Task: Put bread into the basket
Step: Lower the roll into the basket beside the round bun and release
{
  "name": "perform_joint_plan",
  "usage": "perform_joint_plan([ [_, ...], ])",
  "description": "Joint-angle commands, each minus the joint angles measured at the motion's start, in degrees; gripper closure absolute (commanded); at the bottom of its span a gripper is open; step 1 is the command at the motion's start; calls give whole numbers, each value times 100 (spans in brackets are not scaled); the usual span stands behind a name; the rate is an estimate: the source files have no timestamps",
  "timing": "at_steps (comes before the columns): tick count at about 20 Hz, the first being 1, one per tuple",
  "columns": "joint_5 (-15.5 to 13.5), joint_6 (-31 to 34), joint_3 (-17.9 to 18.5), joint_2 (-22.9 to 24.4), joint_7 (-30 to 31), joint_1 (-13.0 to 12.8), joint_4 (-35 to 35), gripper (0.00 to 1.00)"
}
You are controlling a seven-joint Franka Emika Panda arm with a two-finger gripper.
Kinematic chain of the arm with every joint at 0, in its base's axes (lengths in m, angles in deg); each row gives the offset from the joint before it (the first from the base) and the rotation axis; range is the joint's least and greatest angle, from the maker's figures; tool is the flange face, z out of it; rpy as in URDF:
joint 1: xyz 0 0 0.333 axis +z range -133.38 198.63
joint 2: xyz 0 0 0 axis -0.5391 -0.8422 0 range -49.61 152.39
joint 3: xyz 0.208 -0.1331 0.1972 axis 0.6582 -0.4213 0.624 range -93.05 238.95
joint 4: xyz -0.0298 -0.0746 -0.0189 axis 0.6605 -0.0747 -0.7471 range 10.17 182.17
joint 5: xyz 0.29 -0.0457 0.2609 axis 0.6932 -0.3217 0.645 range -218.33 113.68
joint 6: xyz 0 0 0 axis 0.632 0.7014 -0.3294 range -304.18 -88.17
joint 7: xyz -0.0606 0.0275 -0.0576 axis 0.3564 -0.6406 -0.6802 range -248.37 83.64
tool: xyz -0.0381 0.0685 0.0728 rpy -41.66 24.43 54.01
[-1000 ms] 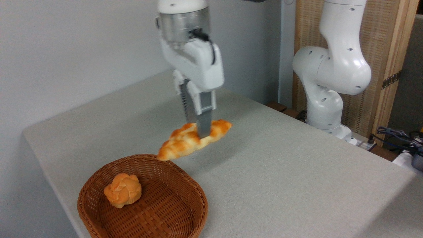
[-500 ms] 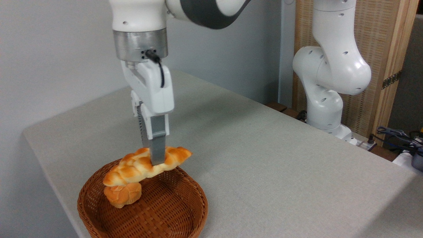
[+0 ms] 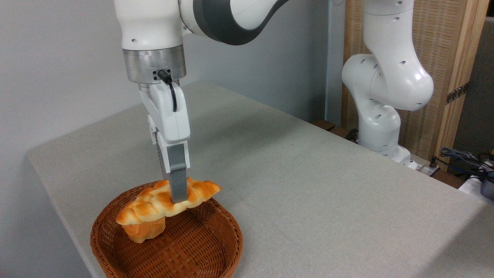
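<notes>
Bread (image 3: pixel 154 202) hangs in the gripper (image 3: pixel 175 195) over the basket's (image 3: pixel 216 253) back rim — its fingers opening around the loaf's middle. The loaf's lower left end sits just above a bun (image 3: pixel 143 231) inside the basket, which stands near the table's (image 3: pixel 328 185) front left edge.

The gripper (image 3: pixel 174 197) hangs over the basket (image 3: pixel 200 247), jaws opening around the bread (image 3: pixel 154 202), whose left end overlaps a small bun (image 3: pixel 144 230) inside; grey surface (image 3: pixel 308 185) below.
</notes>
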Motion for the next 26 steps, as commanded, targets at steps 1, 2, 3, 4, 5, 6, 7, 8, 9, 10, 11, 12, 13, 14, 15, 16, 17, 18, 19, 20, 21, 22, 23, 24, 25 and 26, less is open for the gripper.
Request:
perform_joint_plan([
  [1, 108, -77, -62, -33, 93, 2, -58, 0],
  [2, 108, -77, -62, -33, 93, 11, -58, 0],
  [3, 108, -77, -62, -25, 93, 11, -58, 0],
  [4, 108, -77, -62, -25, 93, 11, -58, 0],
  [5, 108, -77, -62, -25, 93, 11, -58, 0],
  [6, 108, -77, -62, -25, 93, 11, -58, 0],
  [7, 108, -77, -62, -25, 93, 11, -58, 0],
  [8, 108, -77, -62, -25, 84, 11, -58, 0],
  [9, 116, -77, -62, -33, 84, 11, -58, 0],
  [10, 108, -77, -62, -33, 84, 11, -58, 0],
  [11, 108, -77, -62, -33, 84, 11, -58, 0],
  [12, 108, -77, -62, -33, 84, 19, -58, 0],
  [13, 108, -77, -62, -33, 84, 20, -58, 0],
  [14, 108, -77, -62, -33, 84, 20, -58, 0],
  [15, 108, -77, -62, -25, 84, 20, -58, 0],
  [16, 108, -77, -62, -25, 93, 20, -58, 0],
  [17, 108, -77, -62, -16, 93, 20, -58, 0],
  [18, 108, -77, -62, -16, 93, 20, -58, 0],
  [19, 99, -68, -62, 2, 111, 20, -67, 0],
  [20, 90, -68, -53, 10, 119, 28, -67, 0],
  [21, 73, -33, -36, 45, 120, 28, -93, 0],
  [22, 55, -7, -18, 80, 120, 28, -102, 0],
  [23, 37, 37, -9, 203, 128, 37, -102, 0],
  [24, -6, 237, -1, 317, 268, 46, -102, 0],
  [25, -128, 614, 17, 449, 530, 72, -102, 0],
  [26, -191, 791, 17, 511, 637, 81, -102, 0],
])
